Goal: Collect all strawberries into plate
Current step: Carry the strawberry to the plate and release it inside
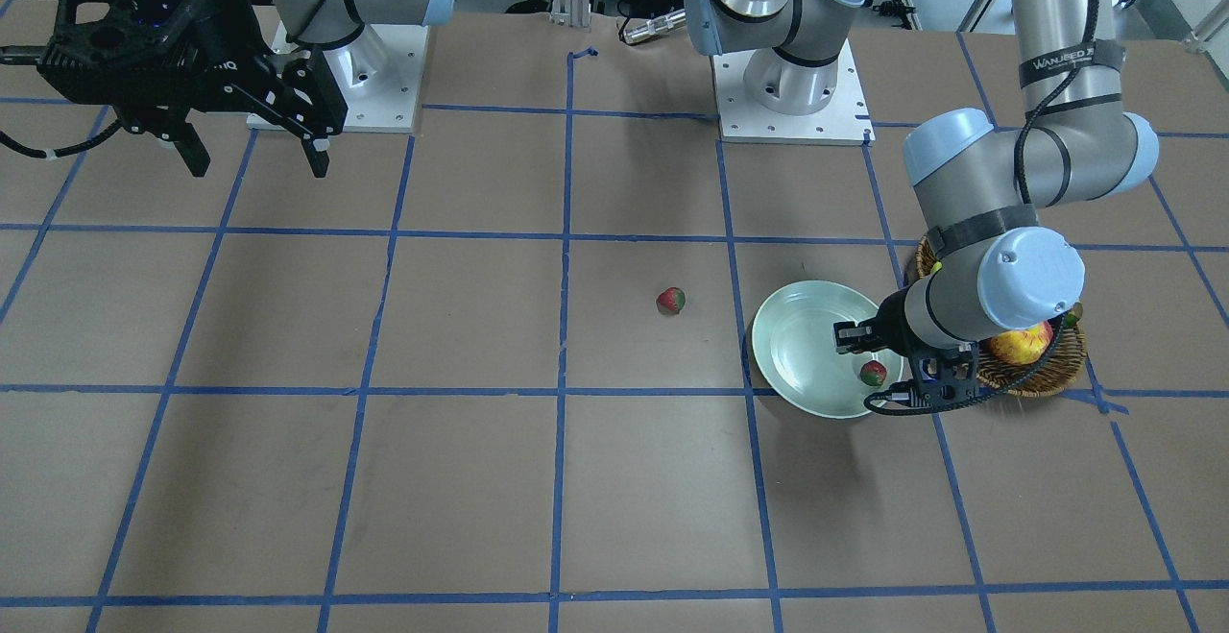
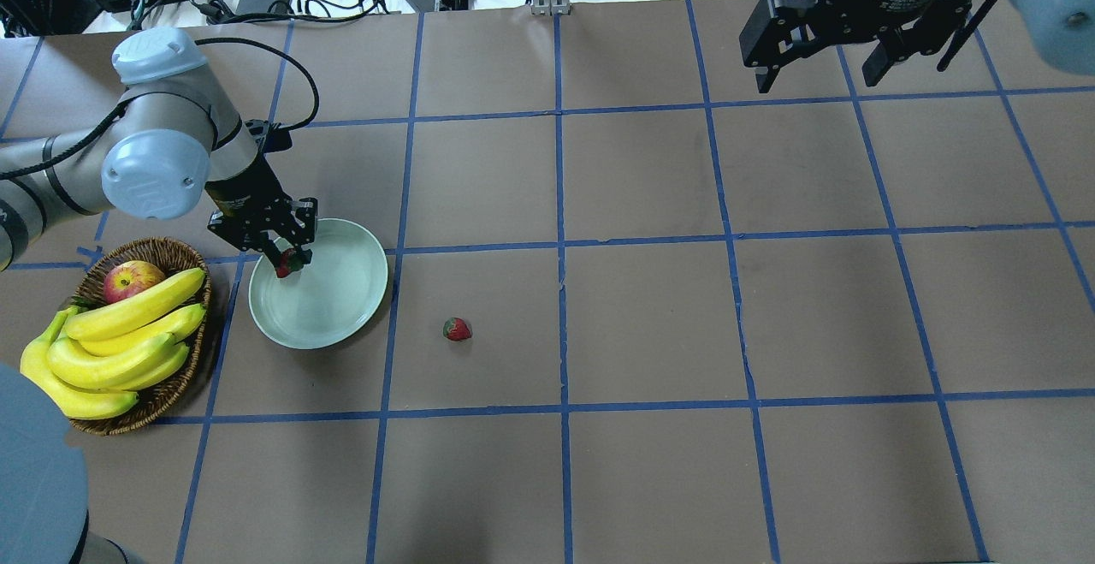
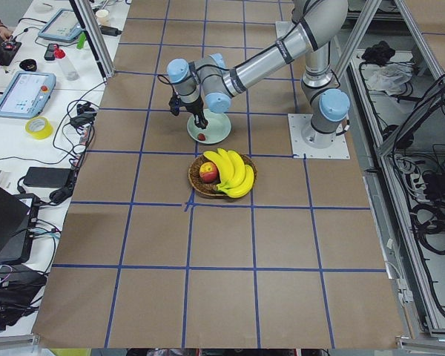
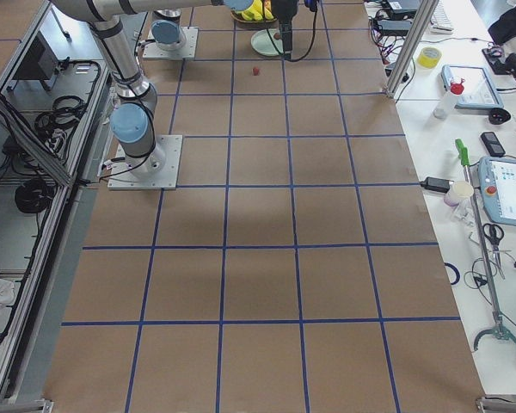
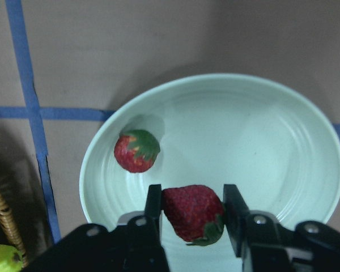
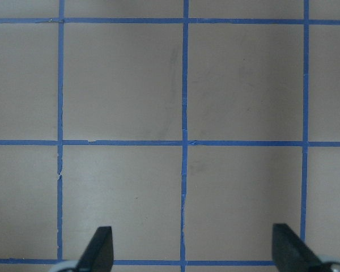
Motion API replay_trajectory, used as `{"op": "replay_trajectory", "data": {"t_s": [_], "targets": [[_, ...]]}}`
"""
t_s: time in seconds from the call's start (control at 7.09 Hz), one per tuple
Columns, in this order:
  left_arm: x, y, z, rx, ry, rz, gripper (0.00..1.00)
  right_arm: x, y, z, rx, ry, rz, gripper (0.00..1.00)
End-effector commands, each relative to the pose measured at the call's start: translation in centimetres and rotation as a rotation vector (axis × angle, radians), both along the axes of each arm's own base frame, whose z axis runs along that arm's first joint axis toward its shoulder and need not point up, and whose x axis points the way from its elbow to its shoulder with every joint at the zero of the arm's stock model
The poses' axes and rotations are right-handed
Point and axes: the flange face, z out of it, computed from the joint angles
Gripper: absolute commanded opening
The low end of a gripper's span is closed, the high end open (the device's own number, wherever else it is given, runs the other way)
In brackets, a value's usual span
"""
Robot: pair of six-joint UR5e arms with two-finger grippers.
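We see the left gripper [image 5: 192, 195] with jaws clamped on the first strawberry [image 5: 191, 216] over the plate [image 5: 283, 147]. The second strawberry [image 5: 137, 151] lies inside it, and the third strawberry [image 2: 457, 329] lies on the bench [image 2: 650, 324] to its right. The right gripper [image 2: 815, 80] has jaws apart.

The left gripper [image 3: 199, 120] is observed pointing down over the pale green plate [image 3: 218, 132]; its jaws are closed on a strawberry. Another strawberry [image 3: 201, 136] is noted as a red spot just below it, inside the rim. The wicker basket [image 3: 196, 185], holding bananas [image 3: 233, 172] and an apple [image 3: 208, 172], is recorded near the plate, not touching it.
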Motion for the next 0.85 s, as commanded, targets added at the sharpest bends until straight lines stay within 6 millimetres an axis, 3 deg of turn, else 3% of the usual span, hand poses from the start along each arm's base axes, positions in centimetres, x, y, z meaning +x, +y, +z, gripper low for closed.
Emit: {"op": "replay_trajectory", "data": {"t_s": [0.0, 0.42, 0.71], "targets": [[0.5, 1.1, -1.0, 0.033, 0.006, 0.018, 0.96, 0.0, 0.0, 0.0, 0.000, 0.001, 0.001, 1.00], [-0.2, 0.0, 1.5, 0.002, 0.006, 0.087, 1.00, 0.0, 0.0, 0.0, 0.000, 0.001, 0.003, 1.00], [-6.7, -0.2, 3.0, -0.022, 0.150, 0.292, 1.00, -0.1, 0.0, 0.0, 0.000, 0.001, 0.001, 1.00]]}}
